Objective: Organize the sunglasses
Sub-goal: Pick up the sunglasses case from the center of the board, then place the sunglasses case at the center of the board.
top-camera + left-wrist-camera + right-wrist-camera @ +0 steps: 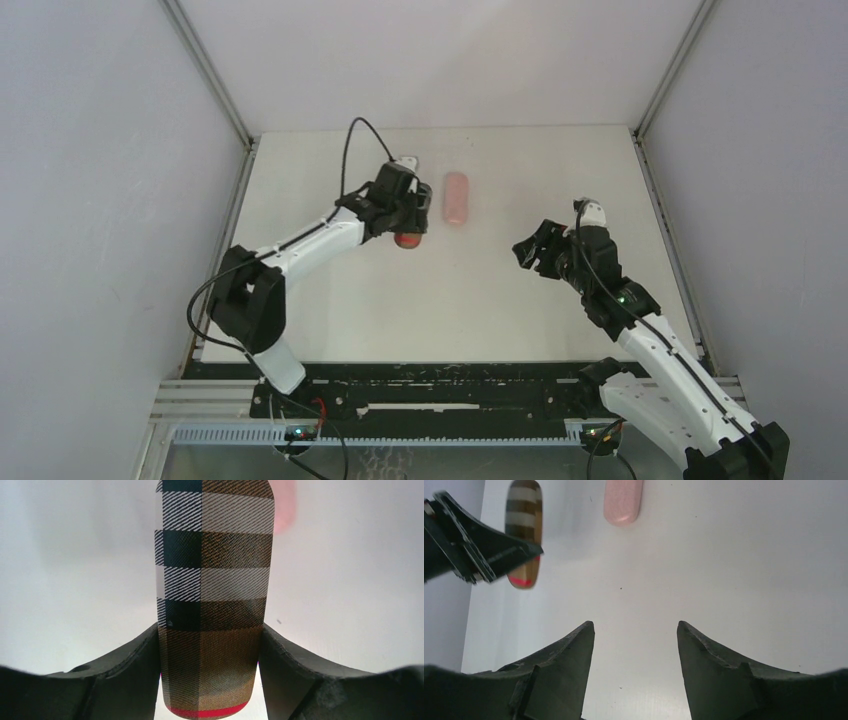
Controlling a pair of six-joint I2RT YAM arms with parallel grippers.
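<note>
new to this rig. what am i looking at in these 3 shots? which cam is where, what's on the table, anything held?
These are two robot arms bolted at the near edge of a white table, each ending in a two-finger gripper. The wide picture comes from a fixed camera above and behind the arms. The other two come from a camera on each wrist, looking out between that arm's own dark jaws. Two oblong cases are in view, side by side: a pink case and a brown plaid case. The left gripper has its jaws closed against both sides of the plaid case; whether it is lifted I cannot tell. The right gripper is open and empty. No sunglasses show in any view.
</note>
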